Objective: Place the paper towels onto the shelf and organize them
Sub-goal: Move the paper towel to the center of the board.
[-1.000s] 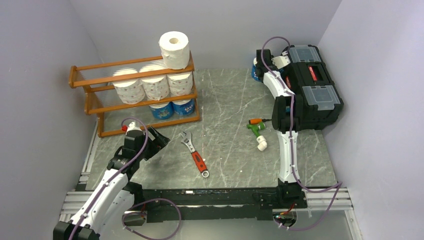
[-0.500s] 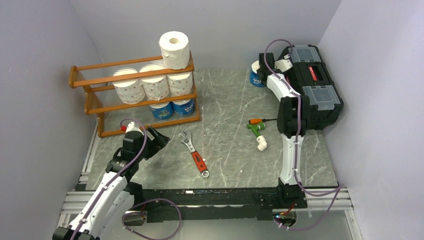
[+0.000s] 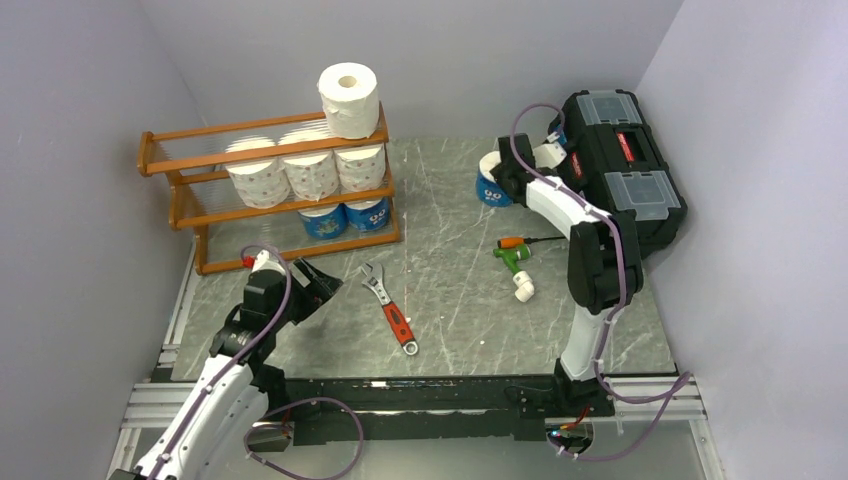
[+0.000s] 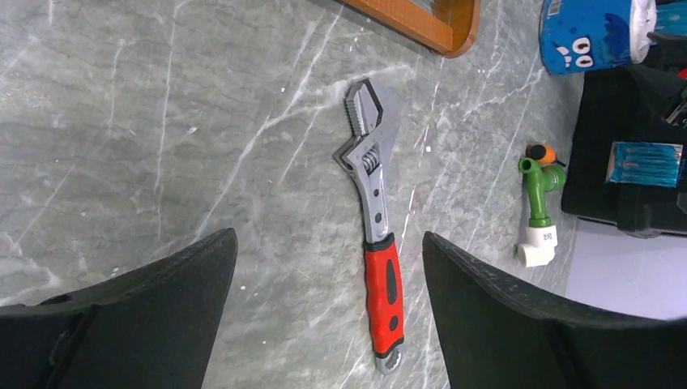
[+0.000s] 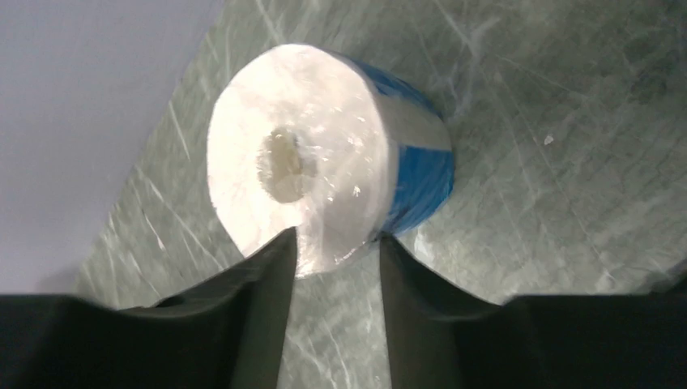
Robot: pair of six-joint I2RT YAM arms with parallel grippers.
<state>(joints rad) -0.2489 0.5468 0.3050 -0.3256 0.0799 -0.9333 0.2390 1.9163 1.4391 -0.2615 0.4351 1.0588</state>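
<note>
The wooden shelf (image 3: 190, 161) stands at the back left. A plain white roll (image 3: 348, 98) sits on its top tier, three print rolls (image 3: 310, 168) on the middle tier and two blue-wrapped rolls (image 3: 345, 217) on the bottom tier. My right gripper (image 3: 503, 178) is partly open at the rim of another blue-wrapped roll (image 3: 489, 186); in the right wrist view the roll (image 5: 324, 186) shows its white end and hollow core just past the gripper (image 5: 334, 239), on the table. My left gripper (image 3: 315, 285) is open and empty low over the table in front of the shelf, also seen in the left wrist view (image 4: 328, 243).
A red-handled wrench (image 3: 390, 308) lies on the table, between my left fingers in the left wrist view (image 4: 377, 211). A green pipe fitting (image 3: 515, 262) lies right of centre. The black toolbox (image 3: 625, 170) stands at the back right. Walls close in on three sides.
My right arm has drawn back from beside the toolbox and dragged the blue-wrapped roll left and nearer. My left gripper has shifted slightly nearer and stays open.
</note>
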